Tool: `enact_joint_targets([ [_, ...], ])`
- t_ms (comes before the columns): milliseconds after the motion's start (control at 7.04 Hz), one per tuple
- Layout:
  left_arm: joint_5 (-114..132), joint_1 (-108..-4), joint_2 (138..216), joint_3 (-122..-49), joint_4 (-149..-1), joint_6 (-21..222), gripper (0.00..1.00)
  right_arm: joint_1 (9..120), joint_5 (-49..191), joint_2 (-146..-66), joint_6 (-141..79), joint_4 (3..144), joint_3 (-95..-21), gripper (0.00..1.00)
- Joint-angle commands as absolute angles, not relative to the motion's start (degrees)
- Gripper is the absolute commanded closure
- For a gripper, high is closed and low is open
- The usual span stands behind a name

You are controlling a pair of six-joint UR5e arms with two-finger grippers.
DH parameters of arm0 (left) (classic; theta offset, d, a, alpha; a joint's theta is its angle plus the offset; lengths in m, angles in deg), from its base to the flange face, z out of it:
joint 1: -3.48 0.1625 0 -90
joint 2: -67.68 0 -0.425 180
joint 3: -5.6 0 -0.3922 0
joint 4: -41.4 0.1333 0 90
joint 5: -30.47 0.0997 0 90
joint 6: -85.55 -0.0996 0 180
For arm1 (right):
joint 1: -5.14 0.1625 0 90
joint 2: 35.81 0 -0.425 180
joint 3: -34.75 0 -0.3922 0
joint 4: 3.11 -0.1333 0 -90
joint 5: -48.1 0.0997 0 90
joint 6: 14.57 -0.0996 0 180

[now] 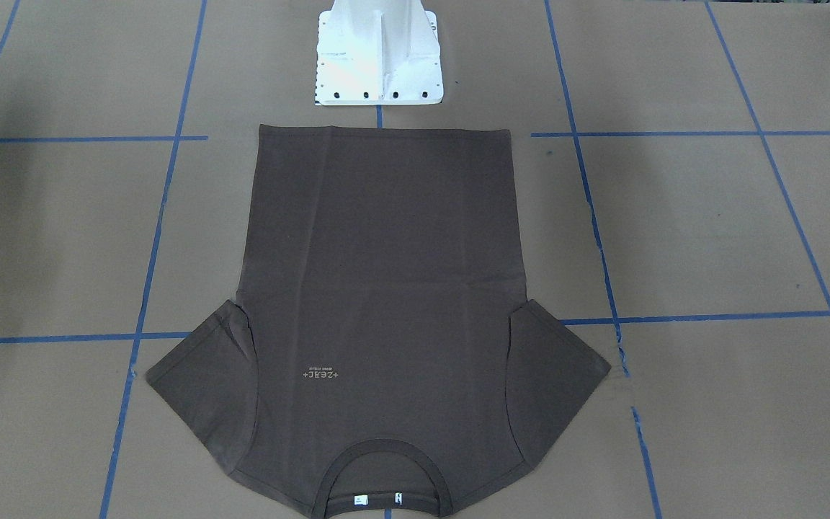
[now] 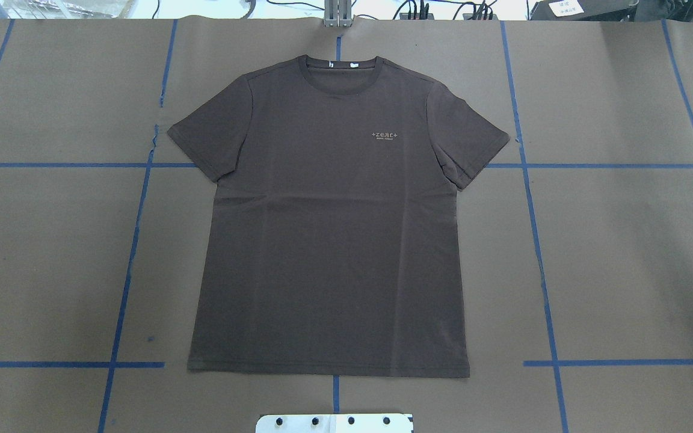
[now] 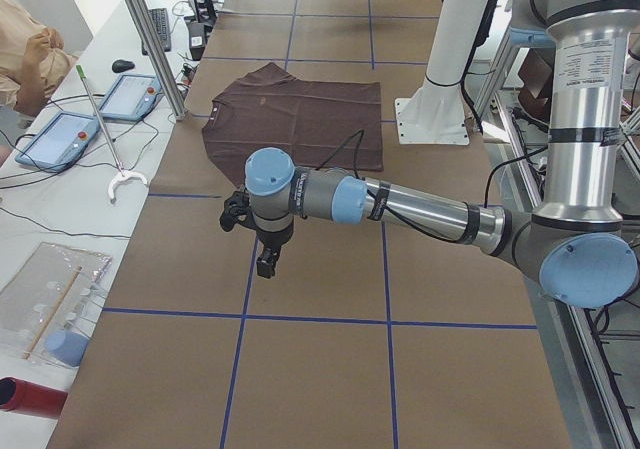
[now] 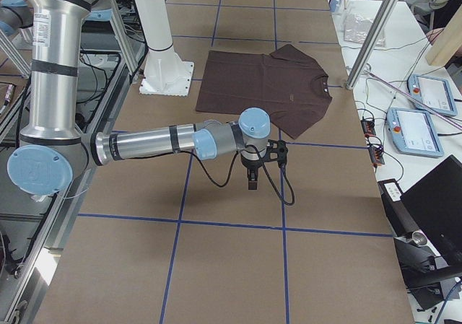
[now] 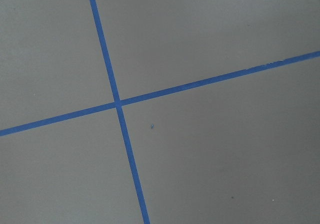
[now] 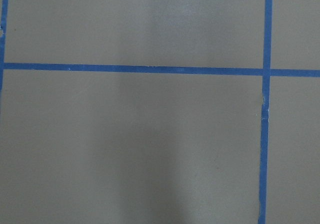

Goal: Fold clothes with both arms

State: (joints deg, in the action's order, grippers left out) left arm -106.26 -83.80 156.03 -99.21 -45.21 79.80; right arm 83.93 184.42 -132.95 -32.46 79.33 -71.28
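On brown paper [image 2: 623, 252], T-shirt [image 2: 328, 240] is lying flat, chest up. My left gripper [image 3: 266, 261] and right gripper [image 4: 252, 182] are hovering off it; jaws: cannot tell.

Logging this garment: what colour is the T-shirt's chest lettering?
Pale beige chest lettering on the dark brown T-shirt; clearest in the overhead exterior view.

The T-shirt [image 2: 328, 240] is soft matt cloth, the table cover [image 2: 623, 252] smooth matt brown paper.
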Motion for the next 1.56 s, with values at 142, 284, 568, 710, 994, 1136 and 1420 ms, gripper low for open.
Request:
enact_joint_targets([
  [142, -107.0, -83.7, 156.4, -98.7, -47.0, 80.0, 0.00, 80.2, 184.3, -126.2, -33.2, 79.4, -70.4, 0.00],
  [284, -109.0, -83.8, 156.2, -99.1, -48.4, 80.0, 0.00, 78.3, 184.7, -120.3, -33.6, 79.6, -68.0, 0.00],
  [568, -109.6, -83.5, 156.3, -98.8, -48.5, 80.2, 0.00, 72.0, 182.8, -106.3, -44.8, 79.4, -58.1, 0.00],
  [710, -109.8, -83.6, 156.2, -99.7, -49.8, 79.9, 0.00, 69.4, 181.4, -98.3, -52.9, 79.2, -51.3, 0.00],
  [994, -110.2, -83.5, 156.0, -99.7, -52.1, 80.0, 0.00, 65.4, 175.7, -91.7, -75.8, 61.3, -34.8, 0.02],
  [1136, -110.2, -83.4, 156.2, -99.5, -52.2, 79.9, 0.00, 64.0, 174.6, -89.2, -81.9, 57.6, -29.8, 0.04],
  [1420, -110.2, -83.4, 156.1, -99.8, -52.2, 80.0, 0.00, 59.6, 167.7, -89.3, -82.4, 57.9, -28.5, 0.10],
])
